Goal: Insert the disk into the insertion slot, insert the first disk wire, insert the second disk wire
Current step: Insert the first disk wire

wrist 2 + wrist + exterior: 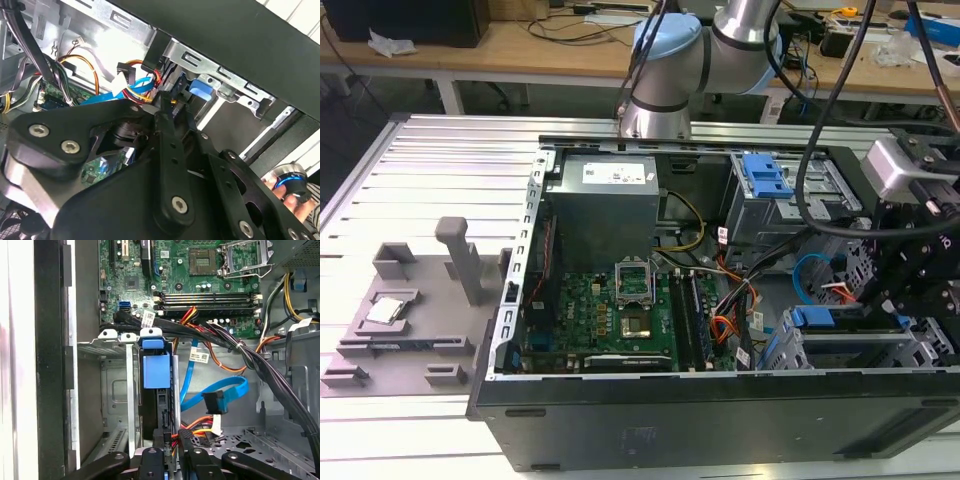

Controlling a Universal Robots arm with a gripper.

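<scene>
Blue plastic frames the disk (817,318), seated in the insertion slot (855,350) in the exterior view. In the second wrist view the gripper (167,104) has its jaws slightly open beside the red and yellow disk wire (140,93). In the first wrist view we think it bends easily, so its hard black plug (185,434) is the place to hold.

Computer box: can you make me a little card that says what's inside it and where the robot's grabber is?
place: open computer case on a ribbed metal table
disk: sitting in the insertion slot, blue carrier facing out
insertion slot: grey metal cage around the disk
gripper: right at the disk's near end
blue cable: black plug hangs free, apart from the disk
motherboard: green, on the case floor
grey tray: outside the case, on the exterior view's left
</scene>
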